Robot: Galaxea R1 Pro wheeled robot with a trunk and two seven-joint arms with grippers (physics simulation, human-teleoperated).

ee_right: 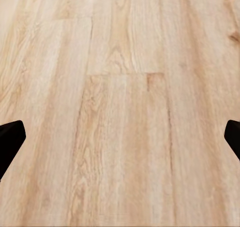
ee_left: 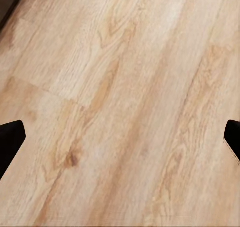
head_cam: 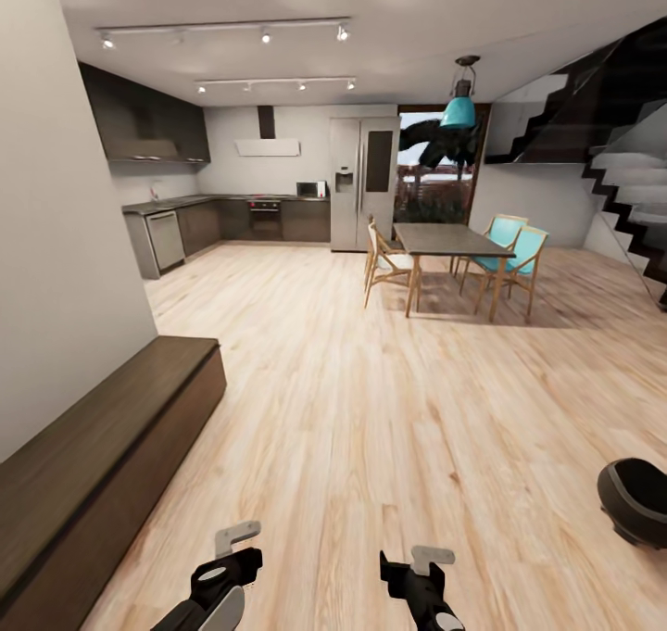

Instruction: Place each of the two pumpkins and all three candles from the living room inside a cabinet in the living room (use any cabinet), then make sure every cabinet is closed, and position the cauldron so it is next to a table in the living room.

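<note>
The long, low, dark brown cabinet runs along the left wall, its fronts closed as far as I can see. The dark round cauldron sits on the floor at the right edge, partly cut off. My left arm and right arm reach forward low over the wooden floor. In the wrist views my left gripper and right gripper are open, with bare floorboards between the black fingertips. The pumpkins, the candles and the table are out of view.
Pale wood floor stretches ahead. Farther on stand a dining table with several chairs, a fridge, kitchen counters at the far left, and a staircase on the right.
</note>
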